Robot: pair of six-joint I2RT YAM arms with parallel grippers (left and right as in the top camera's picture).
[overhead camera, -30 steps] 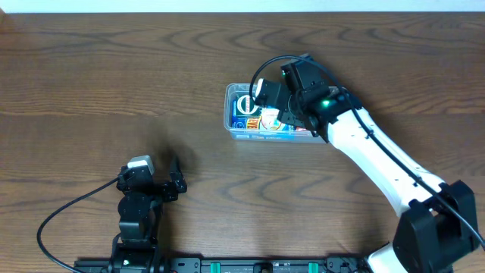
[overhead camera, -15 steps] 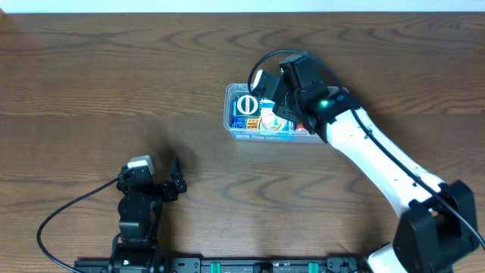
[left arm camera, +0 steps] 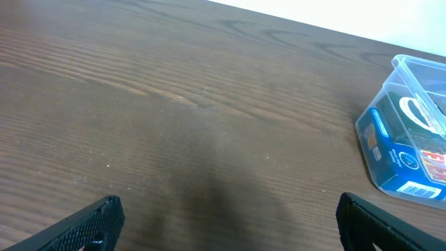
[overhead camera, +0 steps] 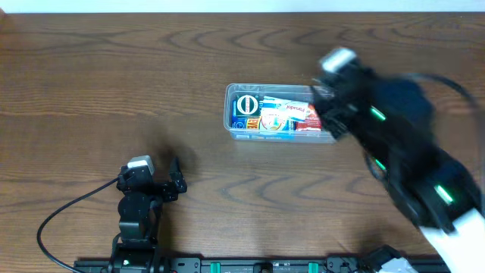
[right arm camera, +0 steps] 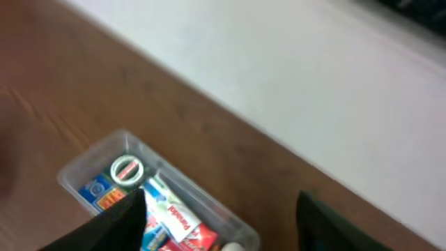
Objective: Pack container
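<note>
Spread wide and empty, the right gripper (right arm camera: 223,226) hangs above the bench (overhead camera: 91,76), though motion blur smears its fingers. The left gripper (left arm camera: 223,224) is also parted and holds nothing, parked low at 7 o'clock from the bench centre.

The clear plastic rectangular container (overhead camera: 228,102) sits at about 1 o'clock from centre, flat on the wood. It holds small cartons packed side by side: a blue box with a white ring (overhead camera: 246,106) at its 9 o'clock end and a white-and-red box (overhead camera: 294,112) toward 3 o'clock.

I judge the tub light even when loaded. Its walls look thin and slick and would likely bow under a hard pinch. I would take it by the stiffer rim at a short end, or push it along from the base of a wall.

Half a second ago the right arm was bent over the tub, with its gripper covering the middle cartons. Now it has swung off toward 3 o'clock and looms larger and blurred, leaving the middle cartons uncovered. The tub and the left arm have not shifted.
</note>
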